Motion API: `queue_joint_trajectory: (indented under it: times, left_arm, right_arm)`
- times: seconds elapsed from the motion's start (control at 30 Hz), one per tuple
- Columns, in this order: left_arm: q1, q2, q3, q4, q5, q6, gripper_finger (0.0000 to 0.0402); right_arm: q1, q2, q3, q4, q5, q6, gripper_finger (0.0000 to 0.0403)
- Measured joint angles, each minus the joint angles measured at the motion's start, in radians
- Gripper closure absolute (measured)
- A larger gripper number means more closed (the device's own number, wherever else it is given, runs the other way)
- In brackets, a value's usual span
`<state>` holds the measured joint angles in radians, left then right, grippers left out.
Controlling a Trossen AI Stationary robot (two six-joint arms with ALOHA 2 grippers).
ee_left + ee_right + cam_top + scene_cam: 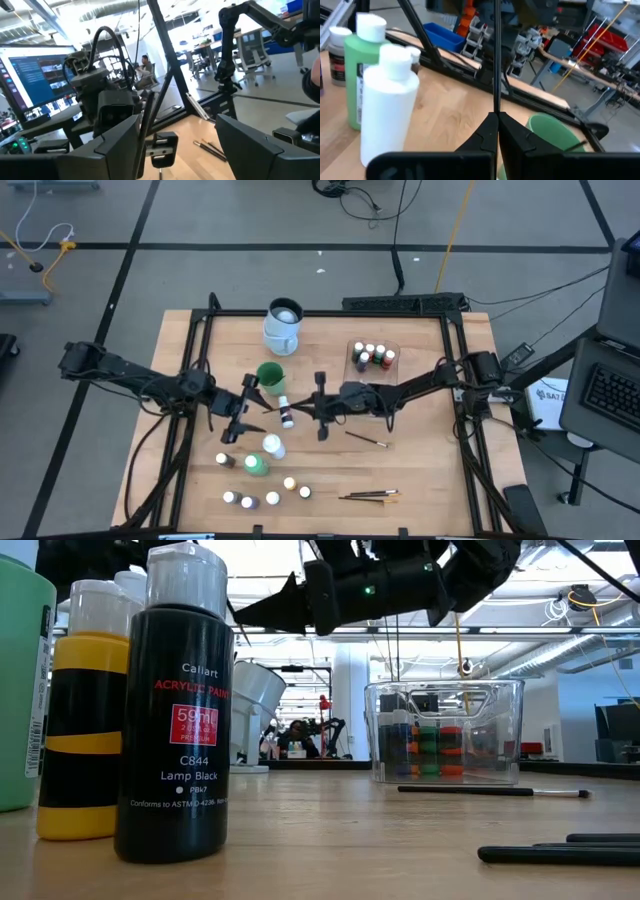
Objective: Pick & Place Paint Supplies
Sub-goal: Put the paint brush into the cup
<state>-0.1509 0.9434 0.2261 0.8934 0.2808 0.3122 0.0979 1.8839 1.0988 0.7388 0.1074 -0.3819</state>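
Observation:
My right gripper (496, 120) is shut on a thin dark brush (496, 60) above the middle of the table (420, 470). The brush sticks out past the fingertips toward my left gripper (177, 145). That gripper is open, and its fingers stand on either side of the brush (146, 125) without touching it. In the high view the two grippers (258, 406) (303, 407) face each other. Small white-capped bottles (272, 500), a green bottle (255, 465) and a white one (272, 445) stand on the table toward its near edge. More brushes (370, 495) lie flat at the near right. My right gripper pinches the brush's dark handle (496, 107) between its two fingertips. The fingers come level from the table's right side, and the brush runs on along them. The brush is lifted clear of the table.
A clear tub (373, 358) holding several bottles stands at the far right, a white mug (283, 325) at the far middle, and a green cup (270, 375) just beyond the grippers. One brush (367, 440) lies right of centre. A small bottle (287, 416) stands under the grippers.

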Motion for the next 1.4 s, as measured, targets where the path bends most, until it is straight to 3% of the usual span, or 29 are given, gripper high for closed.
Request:
queue_joint_trajectory:
  times: [0.13, 0.27, 0.47, 0.73, 0.97, 1.1, 1.27, 1.4]
  left_arm:
    - [0.0, 0.024, 0.018, -0.002, -0.012, -0.008, 0.0149]
    - [0.0, 0.064, 0.039, -0.003, -0.027, -0.008, 0.0188]
    - [0.004, 0.077, 0.048, -0.008, -0.124, -0.007, 0.0263]
    - [0.023, 0.031, 0.049, -0.078, -0.116, 0.008, 0.0387]
    - [0.032, -0.011, 0.049, -0.165, -0.127, 0.022, 0.0397]
    - [0.03, -0.063, 0.049, -0.219, -0.219, 0.022, 0.0398]
    - [0.024, -0.152, 0.049, -0.3, -0.435, -0.021, 0.0399]
    - [0.02, -0.219, 0.107, -0.437, -0.411, -0.105, 0.04]
  right_arm:
    - [-0.013, 0.0, 0.0, -0.022, -0.001, 0.014, 0.0403]
    - [-0.019, 0.0, 0.0, -0.033, -0.004, 0.026, 0.0402]
    - [-0.017, 0.0, 0.0, -0.033, -0.002, 0.024, 0.0402]
    - [0.003, 0.0, 0.0, -0.036, 0.001, -0.017, 0.0402]
    - [0.01, 0.0, 0.0, -0.048, 0.026, -0.009, 0.0402]
    - [0.021, 0.0, 0.0, -0.159, 0.025, 0.058, 0.0392]
    - [0.07, 0.0, 0.0, -0.244, 0.025, 0.134, 0.0349]
    - [0.14, -0.017, -0.001, -0.217, 0.044, 0.119, 0.029]
